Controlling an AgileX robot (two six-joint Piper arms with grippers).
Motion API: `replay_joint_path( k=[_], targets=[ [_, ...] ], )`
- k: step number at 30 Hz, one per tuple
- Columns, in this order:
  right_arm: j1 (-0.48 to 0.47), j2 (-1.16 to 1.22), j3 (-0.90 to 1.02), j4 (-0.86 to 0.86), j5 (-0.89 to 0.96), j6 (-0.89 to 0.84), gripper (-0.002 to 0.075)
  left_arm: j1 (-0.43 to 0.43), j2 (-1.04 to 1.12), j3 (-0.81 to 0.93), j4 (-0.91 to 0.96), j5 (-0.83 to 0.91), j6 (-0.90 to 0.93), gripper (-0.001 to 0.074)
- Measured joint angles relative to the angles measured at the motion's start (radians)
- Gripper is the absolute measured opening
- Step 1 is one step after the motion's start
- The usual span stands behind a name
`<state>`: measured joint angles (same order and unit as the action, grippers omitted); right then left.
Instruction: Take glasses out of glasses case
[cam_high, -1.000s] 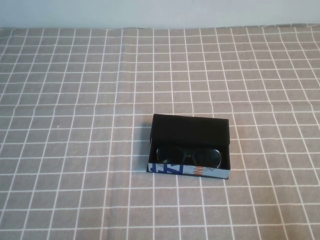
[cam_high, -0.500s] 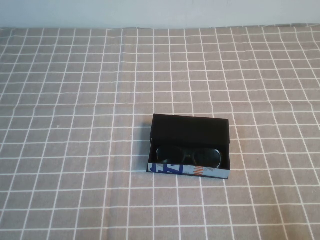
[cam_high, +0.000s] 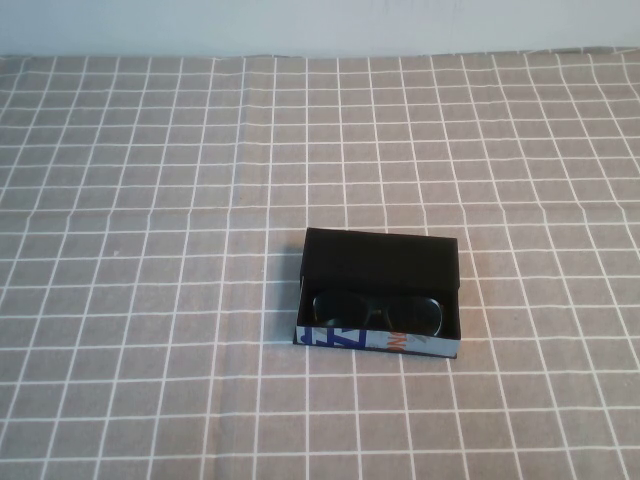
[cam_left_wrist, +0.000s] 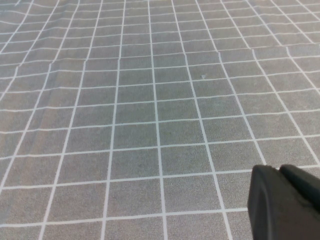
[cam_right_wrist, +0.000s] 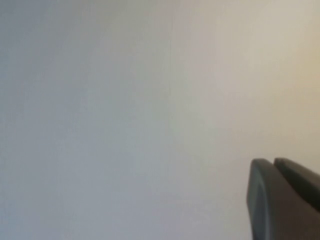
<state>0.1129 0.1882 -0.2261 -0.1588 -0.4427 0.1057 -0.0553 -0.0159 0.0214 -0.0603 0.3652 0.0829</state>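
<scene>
- Grey cloth with a white grid covers the counter (cam_high: 150, 300), with a pale wall behind its far edge.
- I see the glasses case (cam_high: 379, 292) lying open near the counter's middle, toward my side, black flap folded back, printed white front facing me.
- I see the glasses (cam_high: 377, 311) inside the case, dark lenses up.
- My left tool (cam_left_wrist: 286, 204) hovers over bare cloth, fingers pressed together, empty; only its wrist view shows it.
- My right tool (cam_right_wrist: 283, 199) faces a blank pale surface, fingers likewise together; the high view shows neither arm.
</scene>
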Motion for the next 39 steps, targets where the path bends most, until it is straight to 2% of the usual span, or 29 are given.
replay_joint_path(
  k=[8, 12, 18, 23, 30, 39],
  targets=[
    [0.000, 0.229, -0.448, -0.013, 0.534, -0.005, -0.0019, 0.000, 0.000, 0.000, 0.000, 0.000, 0.000, -0.0005],
    [0.000, 0.389, -0.620, 0.041, 0.829, -0.024, -0.0019, 0.000, 0.000, 0.000, 0.000, 0.000, 0.000, -0.0005],
    [0.015, 0.661, -0.821, 0.207, 1.180, -0.264, -0.0019, 0.000, 0.000, 0.000, 0.000, 0.000, 0.000, -0.0005],
    [0.098, 0.839, -0.880, 0.447, 1.236, -0.419, -0.0018, 0.000, 0.000, 0.000, 0.000, 0.000, 0.000, -0.0005],
    [0.220, 1.089, -0.885, 0.825, 1.316, -0.931, -0.0018, 0.000, 0.000, 0.000, 0.000, 0.000, 0.000, -0.0005],
    [0.229, 1.360, -0.906, 1.138, 1.291, -1.080, -0.0018, 0.000, 0.000, 0.000, 0.000, 0.000, 0.000, -0.0005]
  ],
)
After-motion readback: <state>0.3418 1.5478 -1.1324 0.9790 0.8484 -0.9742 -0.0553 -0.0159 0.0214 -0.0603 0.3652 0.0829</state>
